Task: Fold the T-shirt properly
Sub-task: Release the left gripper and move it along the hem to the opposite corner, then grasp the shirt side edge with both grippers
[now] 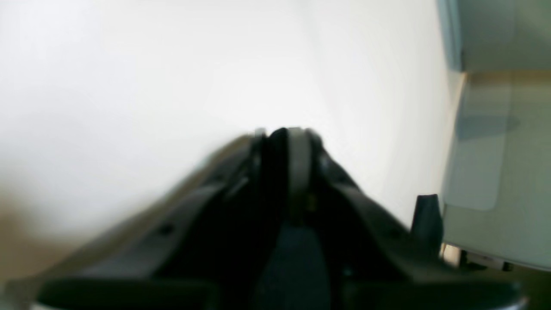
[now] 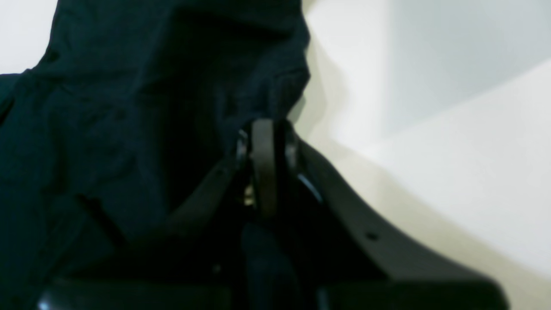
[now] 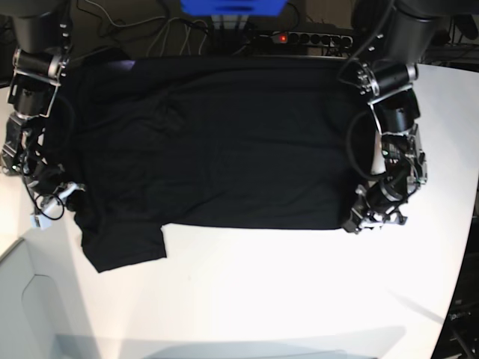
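The black T-shirt (image 3: 224,142) lies spread flat on the white table (image 3: 284,284), with one sleeve (image 3: 123,247) pointing toward the near edge. My left gripper (image 3: 365,217) sits at the shirt's lower right hem corner. In the left wrist view the left gripper (image 1: 282,134) has its jaws together, with a dark strip pinched between the pads and only white table ahead. My right gripper (image 3: 63,193) is at the shirt's left edge. Close up, the right gripper (image 2: 263,129) is shut on the T-shirt (image 2: 129,94), which bunches over its tips.
A power strip (image 3: 299,36) with a red light, cables and a blue object (image 3: 232,6) lie beyond the table's far edge. The table's right edge (image 3: 468,247) runs close to my left arm. The table's near left corner (image 3: 22,262) is cut off at an angle.
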Robot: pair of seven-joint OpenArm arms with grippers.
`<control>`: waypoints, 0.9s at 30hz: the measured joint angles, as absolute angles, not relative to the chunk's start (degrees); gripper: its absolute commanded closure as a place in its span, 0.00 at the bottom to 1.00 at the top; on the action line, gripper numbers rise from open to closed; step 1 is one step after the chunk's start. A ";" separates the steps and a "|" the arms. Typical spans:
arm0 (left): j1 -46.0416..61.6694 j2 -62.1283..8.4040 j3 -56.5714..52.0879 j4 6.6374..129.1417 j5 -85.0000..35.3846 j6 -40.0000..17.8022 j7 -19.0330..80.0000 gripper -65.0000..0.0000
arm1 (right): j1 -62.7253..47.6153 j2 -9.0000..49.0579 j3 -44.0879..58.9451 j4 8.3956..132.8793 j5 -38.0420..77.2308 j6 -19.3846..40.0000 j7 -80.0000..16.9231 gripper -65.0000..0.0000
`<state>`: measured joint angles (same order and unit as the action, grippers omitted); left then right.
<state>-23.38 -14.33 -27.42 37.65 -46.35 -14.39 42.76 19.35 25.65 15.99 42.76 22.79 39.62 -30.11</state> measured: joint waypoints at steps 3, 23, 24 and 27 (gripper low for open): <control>-22.72 -14.41 -27.31 37.76 -46.76 -14.66 41.98 0.94 | 19.33 25.65 15.99 42.76 22.81 39.64 -30.13 1.00; -16.86 -16.03 -27.64 49.89 -44.97 -11.97 42.68 1.00 | 21.69 25.36 15.90 42.70 21.26 39.68 -32.51 1.00; -17.17 -16.03 -27.64 49.89 -44.73 -11.86 42.87 1.00 | 21.93 25.36 15.90 42.63 21.21 39.70 -32.64 1.00; -18.76 -16.03 -27.59 49.47 -43.46 -11.03 43.46 1.00 | 23.33 25.19 15.88 42.41 19.86 39.68 -33.91 1.00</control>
